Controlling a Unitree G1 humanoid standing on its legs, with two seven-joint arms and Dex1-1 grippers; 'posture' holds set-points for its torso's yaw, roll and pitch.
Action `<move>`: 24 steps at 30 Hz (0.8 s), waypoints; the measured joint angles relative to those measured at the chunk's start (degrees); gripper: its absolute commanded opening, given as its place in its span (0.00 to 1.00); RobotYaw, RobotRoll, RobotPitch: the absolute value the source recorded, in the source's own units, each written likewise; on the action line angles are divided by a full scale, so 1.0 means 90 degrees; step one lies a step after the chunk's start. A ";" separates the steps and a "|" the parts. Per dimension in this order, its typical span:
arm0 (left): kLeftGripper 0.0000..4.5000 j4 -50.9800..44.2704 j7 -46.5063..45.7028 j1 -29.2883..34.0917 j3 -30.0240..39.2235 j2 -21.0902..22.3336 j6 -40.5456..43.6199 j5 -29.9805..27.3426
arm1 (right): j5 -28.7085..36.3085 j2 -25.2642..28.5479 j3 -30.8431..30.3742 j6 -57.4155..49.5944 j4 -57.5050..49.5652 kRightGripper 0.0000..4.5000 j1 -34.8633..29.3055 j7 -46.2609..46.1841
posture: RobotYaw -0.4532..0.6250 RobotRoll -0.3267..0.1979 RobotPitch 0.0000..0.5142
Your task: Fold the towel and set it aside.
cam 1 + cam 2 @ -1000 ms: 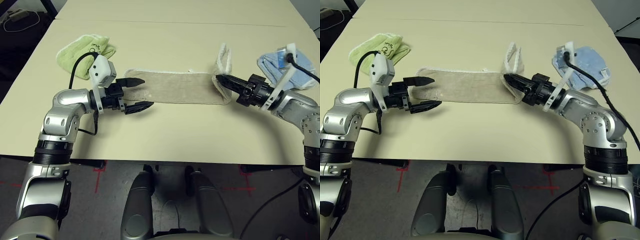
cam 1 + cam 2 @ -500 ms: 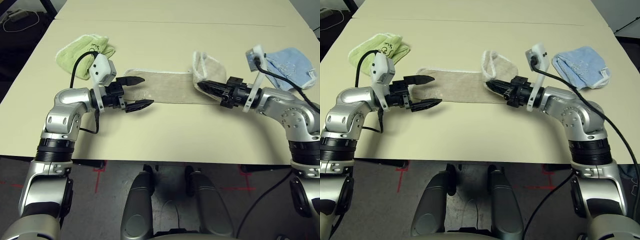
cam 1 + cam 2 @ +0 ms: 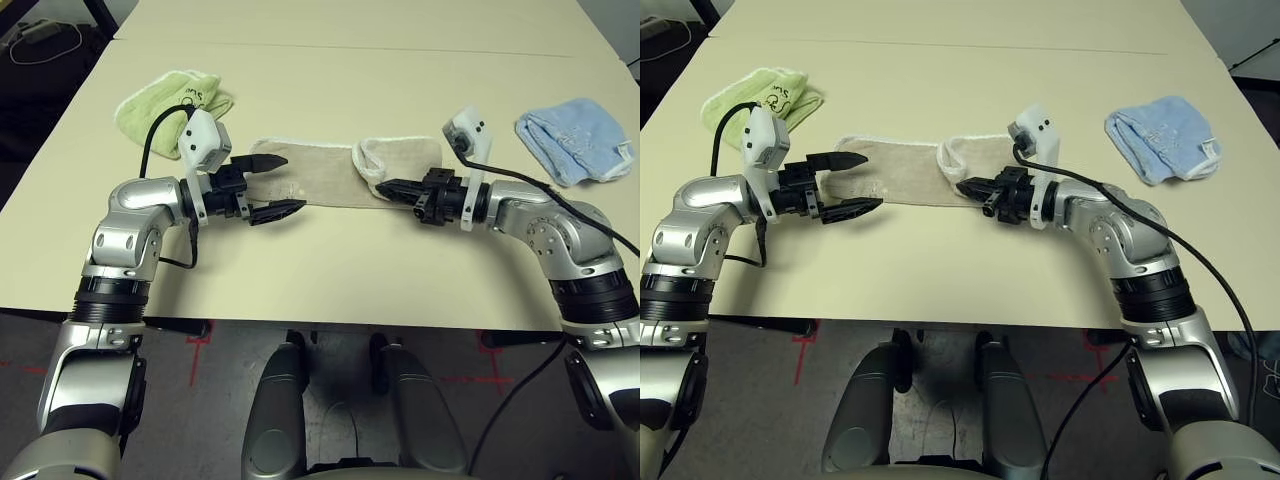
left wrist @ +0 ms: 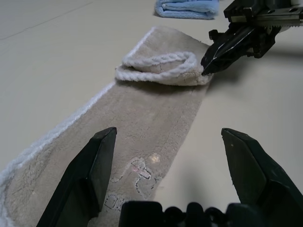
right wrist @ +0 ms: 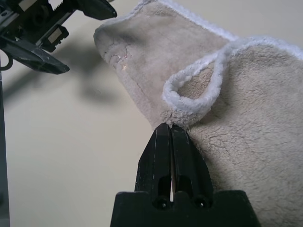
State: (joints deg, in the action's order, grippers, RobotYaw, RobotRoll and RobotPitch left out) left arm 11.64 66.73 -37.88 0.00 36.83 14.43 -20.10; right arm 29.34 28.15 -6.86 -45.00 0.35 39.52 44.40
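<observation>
The beige towel lies as a long strip across the table's middle, white stitching along its edges. Its right end is doubled back over the strip in a loose fold. My right gripper is shut on the near corner of that folded end, and the right wrist view shows the pinch up close. At the strip's left end my left gripper is open, one finger over the cloth and one just off its near edge. A faint logo shows on the towel between the left fingers.
A folded light green towel lies behind my left wrist at the table's left. A folded light blue towel lies at the right. The table's near edge runs close below both arms.
My right gripper has carried the towel's right end leftward, folding it over the strip, and moved away from the blue towel. The left arm has stayed still and open.
</observation>
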 measured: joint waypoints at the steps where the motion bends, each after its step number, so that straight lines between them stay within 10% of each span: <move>1: 1.00 -0.0006 0.0000 0.0000 0.0000 0.0000 0.0000 -0.0001 | -0.0046 -0.0009 -0.0035 0.0009 0.0000 0.12 0.0000 0.0016 | 0.44 0.62 0.44; 12: 1.00 -0.0091 -0.0054 0.0004 0.0000 0.0001 0.0047 -0.0002 | -0.0204 0.0159 -0.0012 0.0403 0.0020 0.99 0.0192 0.0681 | 0.42 0.62 0.42; 24: 1.00 -0.0113 -0.0388 0.0003 -0.0070 -0.0013 0.0290 0.0134 | -0.0192 0.0938 0.0945 0.1321 0.1189 1.00 0.0383 0.1538 | 0.42 0.62 0.41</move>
State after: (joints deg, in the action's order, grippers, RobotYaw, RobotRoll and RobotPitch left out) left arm 10.62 63.24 -37.86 -0.63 36.71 17.04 -18.89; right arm 27.61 36.59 1.64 -33.10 11.05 42.97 58.24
